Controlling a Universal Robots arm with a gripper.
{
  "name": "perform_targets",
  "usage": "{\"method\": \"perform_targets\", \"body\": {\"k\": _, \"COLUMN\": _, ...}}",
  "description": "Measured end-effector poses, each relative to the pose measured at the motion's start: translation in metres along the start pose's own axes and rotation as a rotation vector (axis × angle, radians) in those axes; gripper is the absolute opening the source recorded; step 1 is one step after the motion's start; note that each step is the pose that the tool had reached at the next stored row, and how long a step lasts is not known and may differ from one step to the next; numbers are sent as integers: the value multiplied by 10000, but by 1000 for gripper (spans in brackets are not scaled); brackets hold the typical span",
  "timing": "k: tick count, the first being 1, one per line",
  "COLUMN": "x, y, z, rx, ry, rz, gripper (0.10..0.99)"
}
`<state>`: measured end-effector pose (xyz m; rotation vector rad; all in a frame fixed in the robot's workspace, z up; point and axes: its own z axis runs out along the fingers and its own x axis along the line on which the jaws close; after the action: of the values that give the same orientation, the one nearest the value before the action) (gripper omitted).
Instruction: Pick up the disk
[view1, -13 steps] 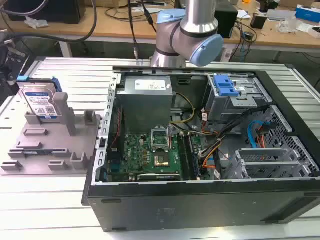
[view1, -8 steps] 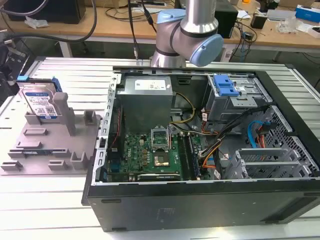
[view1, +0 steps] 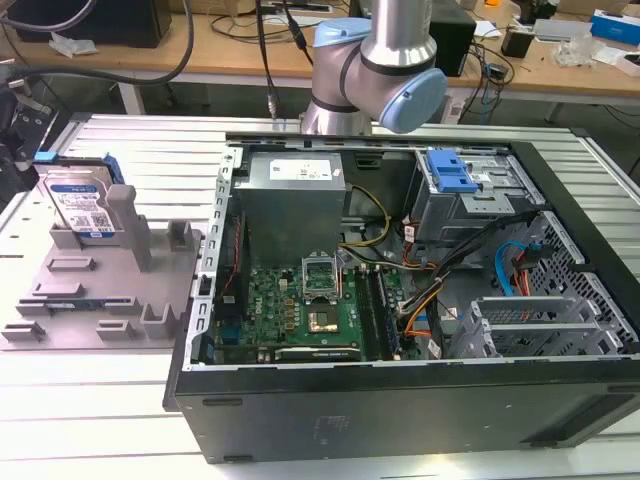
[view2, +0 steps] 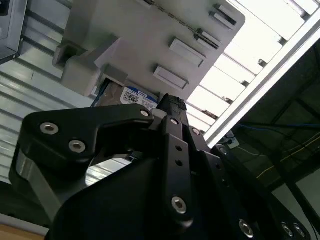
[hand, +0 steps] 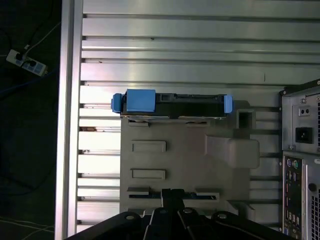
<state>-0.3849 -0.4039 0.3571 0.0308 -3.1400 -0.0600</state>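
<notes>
The disk (view1: 80, 205) is a silver hard drive with a white-and-blue label and blue frame edges. It stands on edge, leaning in the grey fixture (view1: 100, 290) at the exterior view's left. In the first wrist view the disk (hand: 175, 102) shows edge-on along the far side of the fixture (hand: 185, 160). My gripper (hand: 172, 192) hangs above the fixture's near side, apart from the disk, with its black fingers together and nothing held. In the second wrist view the gripper (view2: 171, 102) partly hides the disk's label (view2: 137, 97).
An open computer case (view1: 400, 300) lies beside the fixture, and its rear panel (hand: 302, 150) borders the fixture. The slatted metal table (hand: 175, 55) ends in a rail (hand: 70, 125) past the fixture. A power strip (hand: 22, 60) lies on the floor. The arm (view1: 375, 60) rises behind the case.
</notes>
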Motion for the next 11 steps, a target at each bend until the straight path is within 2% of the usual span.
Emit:
{"method": "perform_targets", "body": {"k": 2, "x": 1, "y": 0, "z": 0, "rx": 1, "ry": 18, "rz": -441, "gripper": 106}}
{"method": "perform_targets", "body": {"k": 4, "x": 0, "y": 0, "z": 0, "rx": 1, "ry": 51, "rz": -1348, "gripper": 106}}
{"method": "perform_targets", "body": {"k": 11, "x": 0, "y": 0, "z": 0, "rx": 2, "ry": 111, "rz": -2901, "gripper": 106}}
